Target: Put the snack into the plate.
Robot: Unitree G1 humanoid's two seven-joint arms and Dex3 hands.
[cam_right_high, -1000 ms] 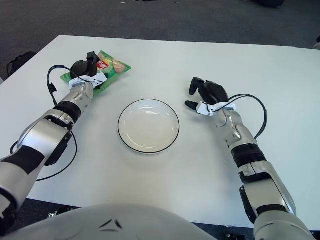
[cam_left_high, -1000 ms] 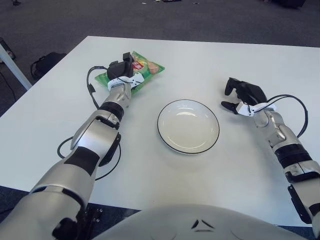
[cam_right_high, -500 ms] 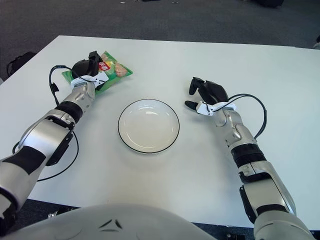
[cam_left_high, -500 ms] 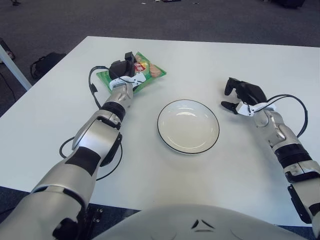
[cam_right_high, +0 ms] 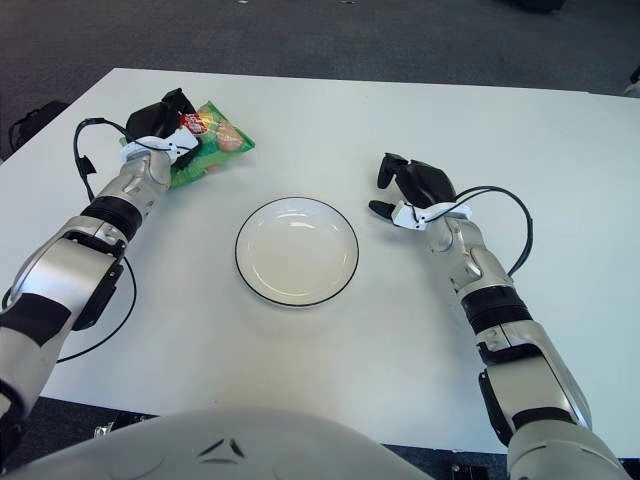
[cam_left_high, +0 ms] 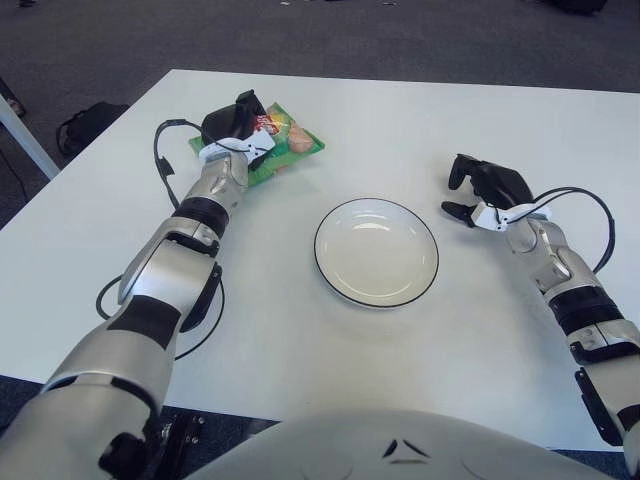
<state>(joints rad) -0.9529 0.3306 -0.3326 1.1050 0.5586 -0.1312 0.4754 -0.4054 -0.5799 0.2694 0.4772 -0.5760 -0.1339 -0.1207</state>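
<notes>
Snack bag (cam_left_high: 283, 150) is on the table by the left hand (cam_left_high: 229, 128) at far left, well apart from the empty plate (cam_left_high: 376, 252). Grasping, carrying over and release are left, while the right hand (cam_left_high: 487, 190), loosely curled on nothing, shows right of the plate.

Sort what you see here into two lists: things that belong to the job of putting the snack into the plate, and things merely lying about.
Belonging to the job:
- snack bag, not yet gripped by the left hand
- plate, nothing in it

Just lying about:
- right hand, idle, right of the plate
- black cables along the arms
- dark bag on the floor, left of the table
</notes>
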